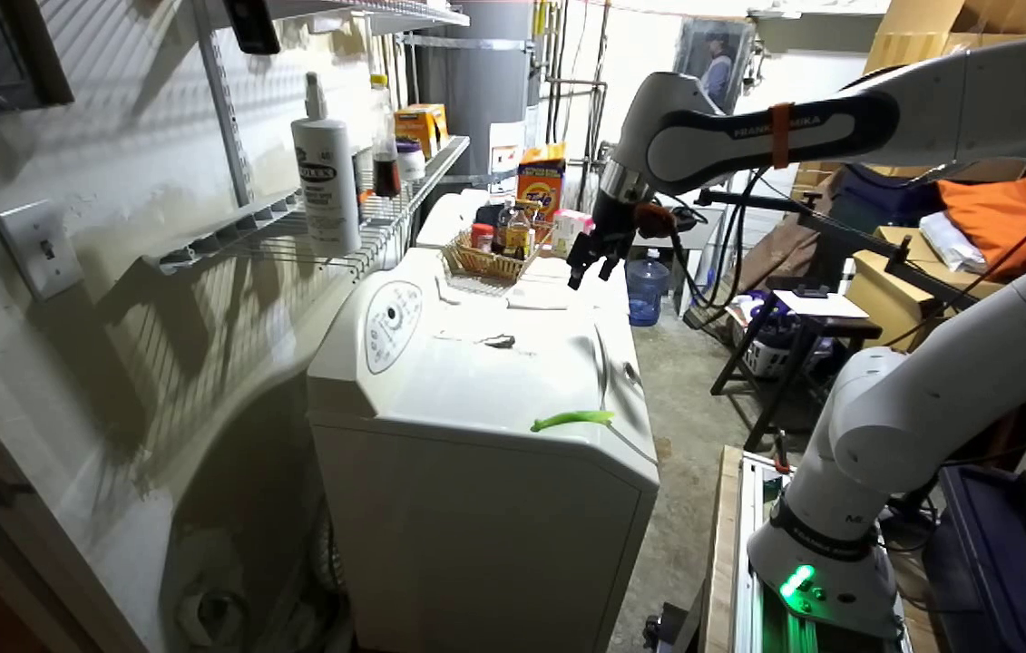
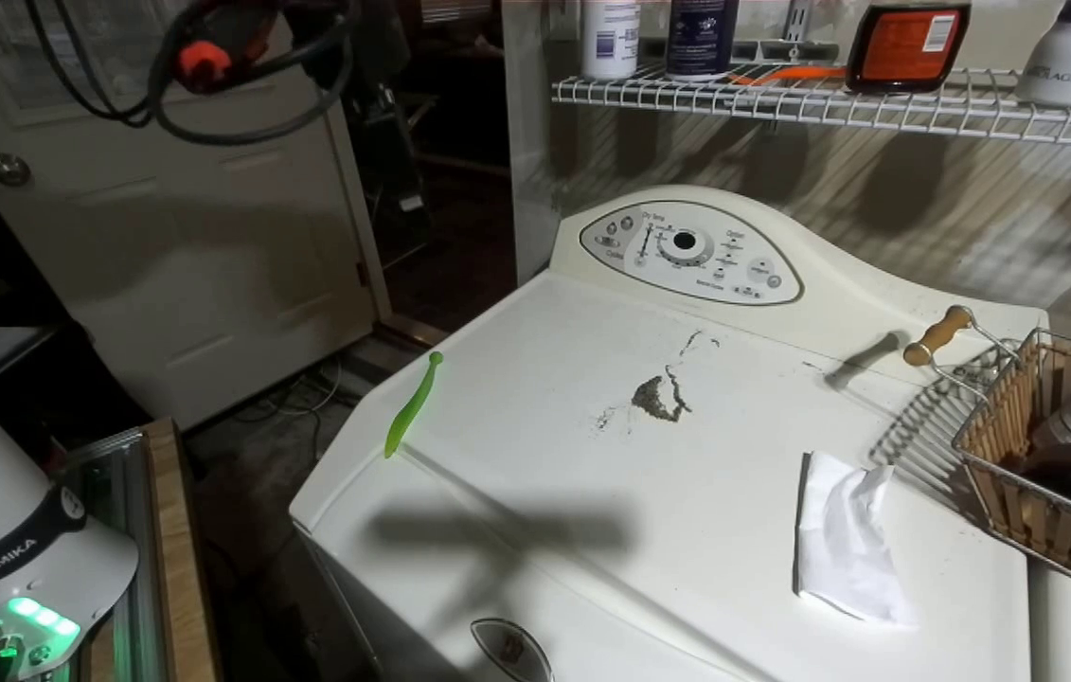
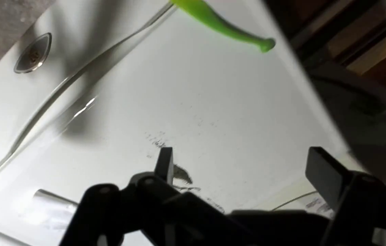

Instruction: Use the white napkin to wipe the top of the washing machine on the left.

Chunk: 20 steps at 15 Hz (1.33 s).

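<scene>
Along one edge of the washing machine (image 2: 705, 502) a green object (image 2: 414, 405) is laid; towards the opposite edge, the white napkin (image 2: 849, 549). Between them open room is left, with a dark mark (image 2: 653, 398). Above the washing machine the gripper (image 3: 241, 165) is suspended, fingers parted wide. Beside it, a water jug (image 1: 647, 288) is shown only in an exterior view.

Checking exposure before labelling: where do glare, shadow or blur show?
In an exterior view, glare bleaches the top of the washing machine near the gripper; in an exterior view, a broad soft shadow falls on it, while folds in the white napkin read clearly; in the wrist view, the green object looks soft and the picture's right edge is mostly dark.
</scene>
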Available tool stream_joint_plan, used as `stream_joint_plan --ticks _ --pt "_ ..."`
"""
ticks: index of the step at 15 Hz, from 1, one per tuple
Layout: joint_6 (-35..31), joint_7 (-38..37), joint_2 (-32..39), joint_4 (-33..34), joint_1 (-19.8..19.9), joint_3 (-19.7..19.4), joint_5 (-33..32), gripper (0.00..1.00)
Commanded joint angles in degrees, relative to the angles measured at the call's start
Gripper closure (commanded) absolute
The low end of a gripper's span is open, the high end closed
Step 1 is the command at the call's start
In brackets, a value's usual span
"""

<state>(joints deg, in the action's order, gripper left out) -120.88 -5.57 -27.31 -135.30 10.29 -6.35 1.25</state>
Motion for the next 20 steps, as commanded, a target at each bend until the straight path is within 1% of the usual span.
stream_joint_plan --ticks 1,3,4,5,6,8,12,17,20 --pt "-12.26 -3.74 6.73 0.48 4.02 -1.31 -4.21 0.0" --pt "-18.84 -6.35 11.04 1.39 6.73 -1.16 -8.87 0.0" --pt "-20.08 -8.75 13.08 2.22 8.11 -0.9 -11.39 0.0" --pt "-17.19 -4.37 8.83 0.06 5.62 -2.35 -7.38 0.0" --pt "-18.88 -5.65 10.62 0.37 6.41 -2.43 -8.91 0.0" --pt "-19.96 -6.46 12.73 1.14 6.82 -2.57 -9.73 0.0" --pt "-19.98 -6.79 13.01 1.8 6.76 -2.35 -9.8 0.0" --pt "-25.97 -10.23 24.4 10.67 6.63 -4.91 -3.22 0.0" --pt "-31.4 -12.26 32.16 15.39 7.37 -6.72 -4.25 0.0"
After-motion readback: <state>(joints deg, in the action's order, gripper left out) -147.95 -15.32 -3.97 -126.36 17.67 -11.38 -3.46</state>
